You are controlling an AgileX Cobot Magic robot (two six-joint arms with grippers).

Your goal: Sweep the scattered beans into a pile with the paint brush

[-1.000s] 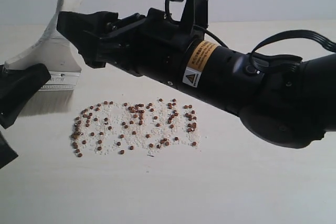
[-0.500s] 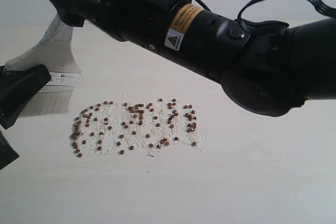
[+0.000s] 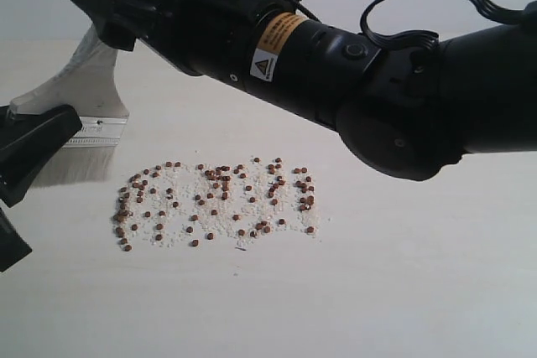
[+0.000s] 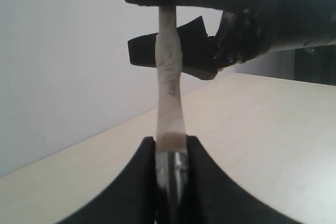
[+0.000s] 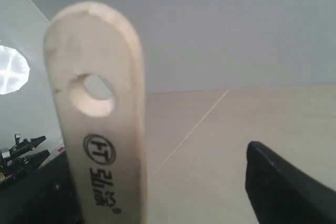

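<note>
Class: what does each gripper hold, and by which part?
Left gripper clamps the paint brush at its ferrule; right gripper, open around the handle, holds nothing.

Reddish-brown beans (image 3: 216, 184) amid whitish crumbs (image 3: 226, 225) — cream paint brush (image 5: 100, 145), black-lettered

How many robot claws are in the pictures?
2. The left gripper, at the exterior view's left edge, clamps the paint brush by its metal band. The right gripper reaches across to the handle's top, open around it. No others show.
</note>
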